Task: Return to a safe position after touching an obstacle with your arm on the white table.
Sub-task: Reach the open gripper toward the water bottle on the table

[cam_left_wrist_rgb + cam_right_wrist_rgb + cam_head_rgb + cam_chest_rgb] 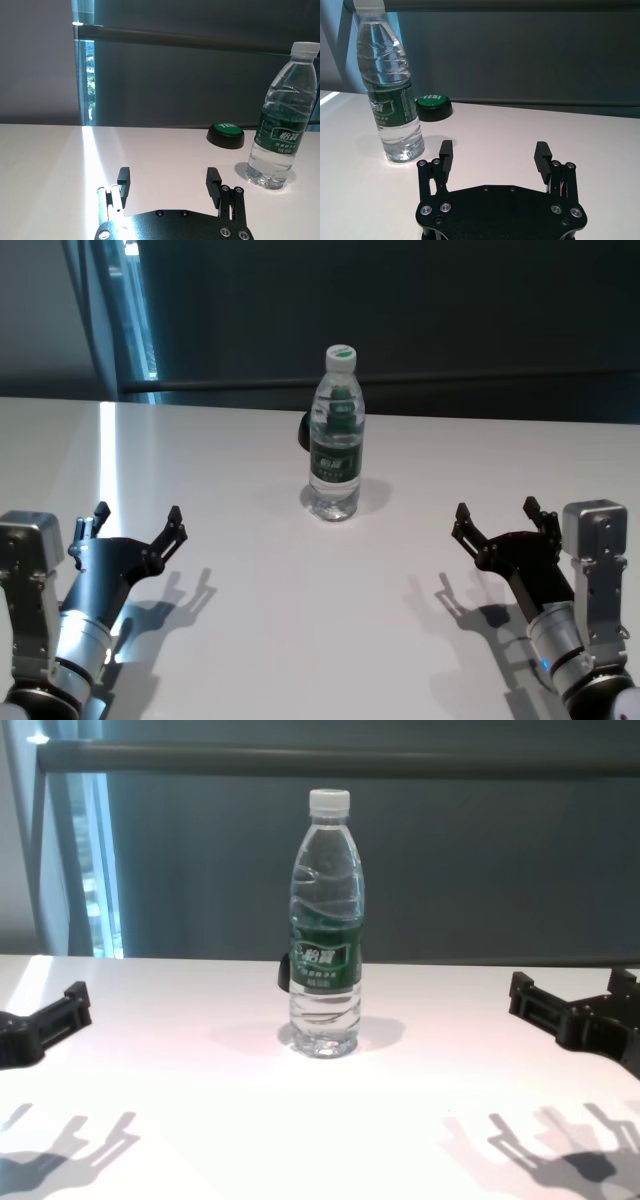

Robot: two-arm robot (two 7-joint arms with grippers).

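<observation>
The obstacle, a clear water bottle point(335, 440) with a white cap and dark green label, stands upright at the middle of the white table point(320, 630). It also shows in the left wrist view point(280, 135), right wrist view point(390, 100) and chest view point(325, 940). My left gripper point(138, 512) is open and empty, low over the table to the bottle's near left, well apart from it; it also shows in its wrist view point(168, 174). My right gripper point(495, 508) is open and empty to the bottle's near right, also apart; it also shows in its wrist view point(494, 147).
A round green-topped black button point(226, 134) sits on the table just behind the bottle; it also shows in the right wrist view point(434, 106). The table's far edge point(480, 415) runs along a dark wall. A bright window strip point(125, 320) is at the back left.
</observation>
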